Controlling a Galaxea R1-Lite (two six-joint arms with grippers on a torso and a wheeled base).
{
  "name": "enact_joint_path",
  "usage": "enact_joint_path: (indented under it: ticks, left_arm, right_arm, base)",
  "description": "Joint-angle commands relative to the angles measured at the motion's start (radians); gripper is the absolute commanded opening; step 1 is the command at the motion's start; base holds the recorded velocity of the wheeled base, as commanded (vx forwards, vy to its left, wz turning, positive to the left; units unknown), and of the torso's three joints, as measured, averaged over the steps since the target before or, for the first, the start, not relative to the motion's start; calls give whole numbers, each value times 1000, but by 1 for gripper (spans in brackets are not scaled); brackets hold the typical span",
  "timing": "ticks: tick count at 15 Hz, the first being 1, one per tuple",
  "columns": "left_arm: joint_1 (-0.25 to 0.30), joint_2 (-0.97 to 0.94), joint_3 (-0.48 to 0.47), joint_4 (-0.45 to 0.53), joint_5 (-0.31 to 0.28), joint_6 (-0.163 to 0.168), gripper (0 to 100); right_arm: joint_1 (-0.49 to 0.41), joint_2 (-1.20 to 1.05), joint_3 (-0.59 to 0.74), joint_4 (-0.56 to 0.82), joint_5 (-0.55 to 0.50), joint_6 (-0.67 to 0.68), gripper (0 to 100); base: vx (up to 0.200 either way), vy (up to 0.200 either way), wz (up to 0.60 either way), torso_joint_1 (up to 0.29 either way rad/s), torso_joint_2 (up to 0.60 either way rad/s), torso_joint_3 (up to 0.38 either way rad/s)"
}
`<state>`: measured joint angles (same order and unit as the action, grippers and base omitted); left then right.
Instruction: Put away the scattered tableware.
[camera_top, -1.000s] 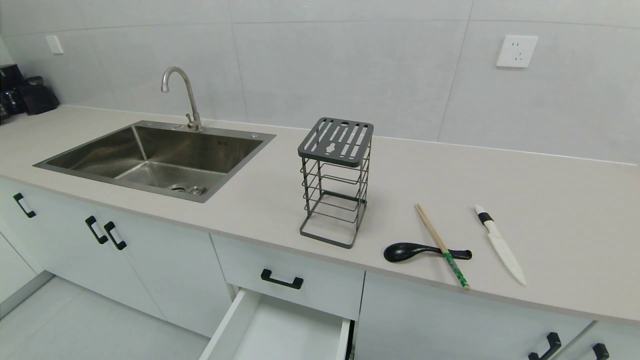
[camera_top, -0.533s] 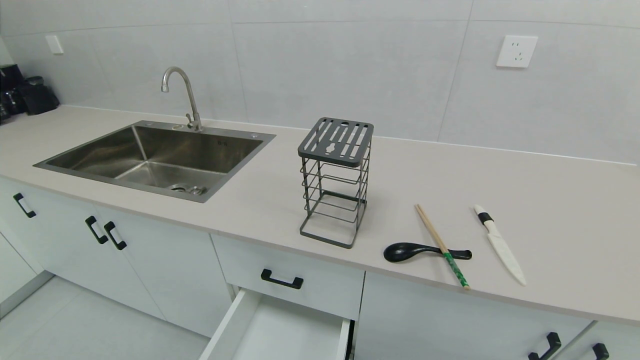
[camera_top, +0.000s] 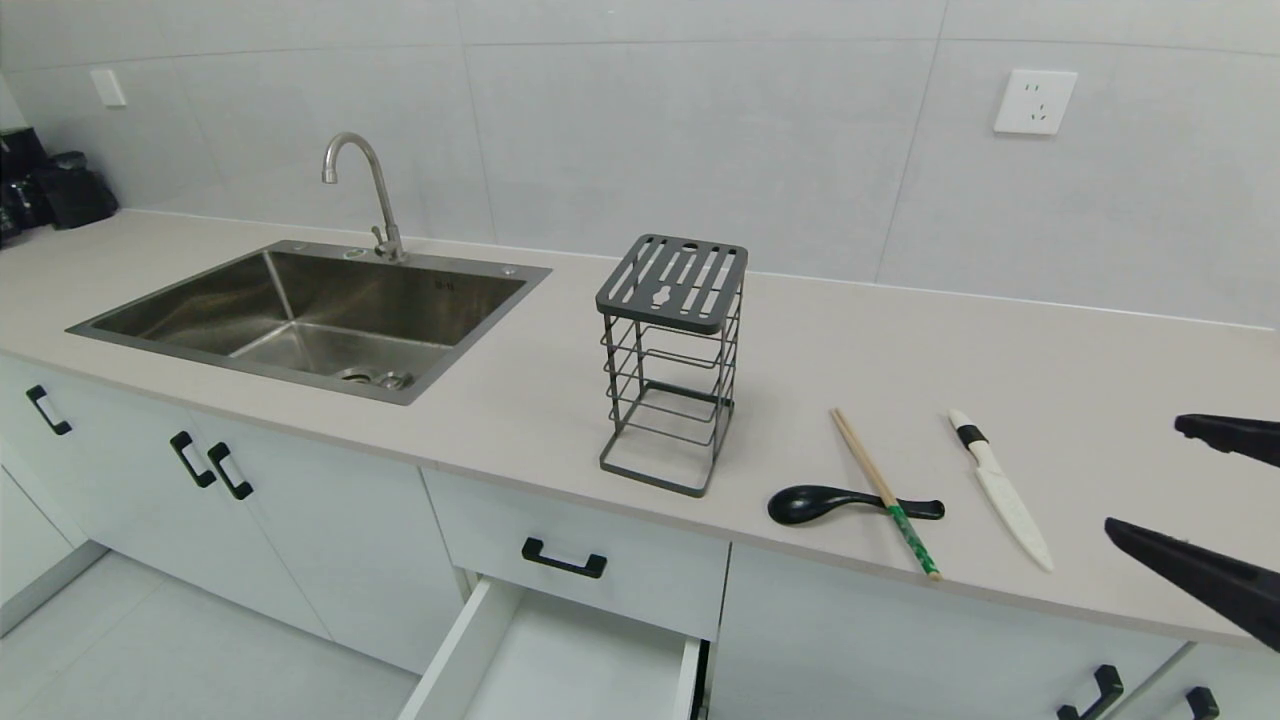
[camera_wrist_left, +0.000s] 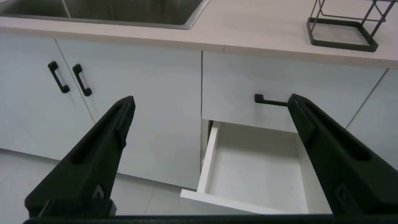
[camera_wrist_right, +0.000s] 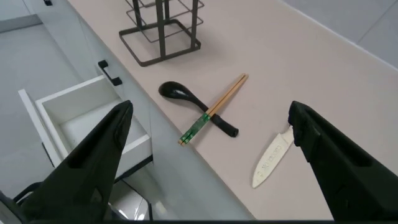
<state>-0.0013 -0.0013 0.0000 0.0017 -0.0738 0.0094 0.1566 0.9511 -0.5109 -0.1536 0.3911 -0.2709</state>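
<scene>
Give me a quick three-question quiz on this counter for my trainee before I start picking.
1. True or false: the chopsticks lie across the black spoon's handle.
2. Which lies nearest the right gripper? A) chopsticks B) knife C) black spoon
3. Fill in: the drawer under the counter is ___.
Key: 1 true; 2 B; 3 open.
</scene>
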Motion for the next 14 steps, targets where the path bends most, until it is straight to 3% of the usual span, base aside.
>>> enact_joint_path:
  ticks: [1, 3, 6, 14]
  left_arm:
    - [1, 1, 0, 0, 0, 0, 100]
    - [0, 1, 0, 0, 0, 0, 100]
    - [0, 1, 0, 0, 0, 0, 100]
    - [0, 1, 0, 0, 0, -2, 100]
  right_arm:
    - [4, 97, -5, -7, 0, -2, 100]
    - [6, 172, -5, -37, -1, -5, 100]
    - [47, 272, -3, -86, -86, -16, 100]
    - [61, 365, -23, -132, -86, -10, 100]
  base:
    - [0, 0, 0, 0, 0, 0]
    - [0, 0, 0, 0, 0, 0]
    - [0, 0, 0, 0, 0, 0]
    - [0, 0, 0, 0, 0, 0]
